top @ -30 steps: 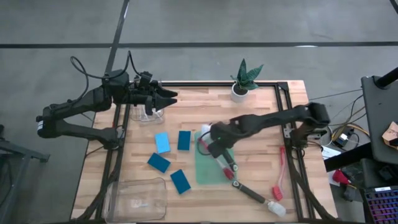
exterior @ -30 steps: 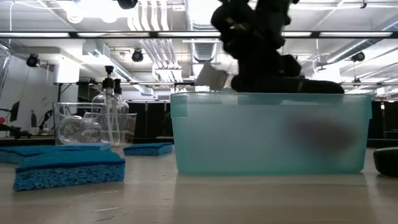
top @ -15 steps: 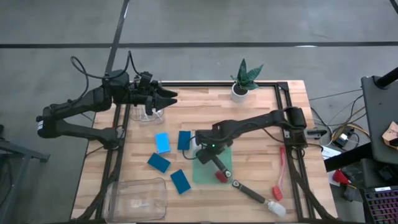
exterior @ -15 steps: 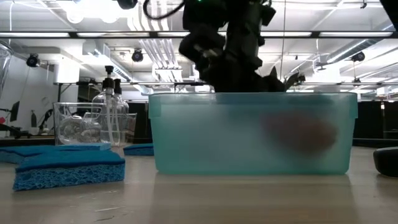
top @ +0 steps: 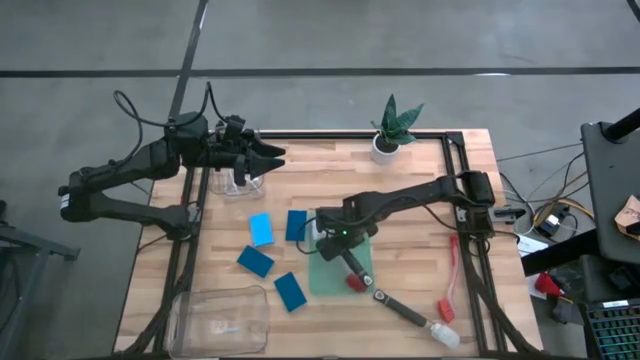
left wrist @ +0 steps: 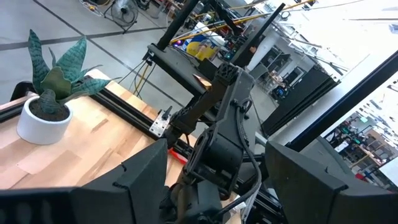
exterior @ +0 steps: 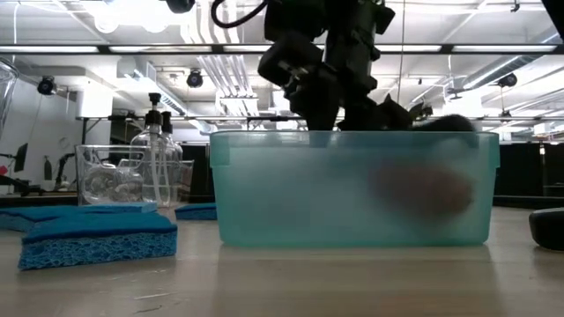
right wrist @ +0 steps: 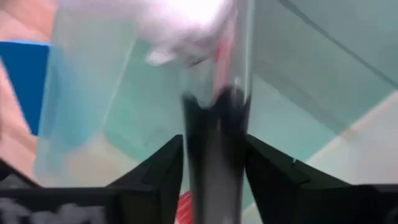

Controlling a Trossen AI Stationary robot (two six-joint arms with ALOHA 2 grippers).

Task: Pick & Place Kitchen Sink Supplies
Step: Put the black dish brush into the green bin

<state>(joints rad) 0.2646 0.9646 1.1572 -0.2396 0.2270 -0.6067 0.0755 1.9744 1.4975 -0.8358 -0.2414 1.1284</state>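
Note:
My right gripper [top: 326,233] reaches into the translucent green bin [top: 345,268] from above and is opening to let go of a brush with a black handle and a white head [right wrist: 186,25]. In the low view this gripper [exterior: 322,79] stands over the bin [exterior: 352,189]. My left gripper [top: 274,154] waits open at the far left, above a clear bin of black-topped bottles [top: 240,181]. Several blue sponges [top: 260,229] lie flat left of the green bin. A second black brush [top: 405,311] and a red one [top: 450,280] lie on the table. My right gripper is opening its two fingers around the brush's black handle [right wrist: 214,143], close to the white head. It comes from above, slanting down into the green bin. The brush is tilted, and a separate red brush lies low inside the bin.
A potted plant [top: 390,132] stands at the far edge. A large clear bin [top: 220,320] sits at the near left corner. The bottles [exterior: 154,158] and a sponge [exterior: 97,236] show at the low view's left. Black frame rails [top: 470,210] run along the table's sides.
My right gripper has moved toward the table's left edge and down into the green bin, and is now opening to let go of the brush. The bin has slid a short way left with it. In the last half second it has moved only a little.

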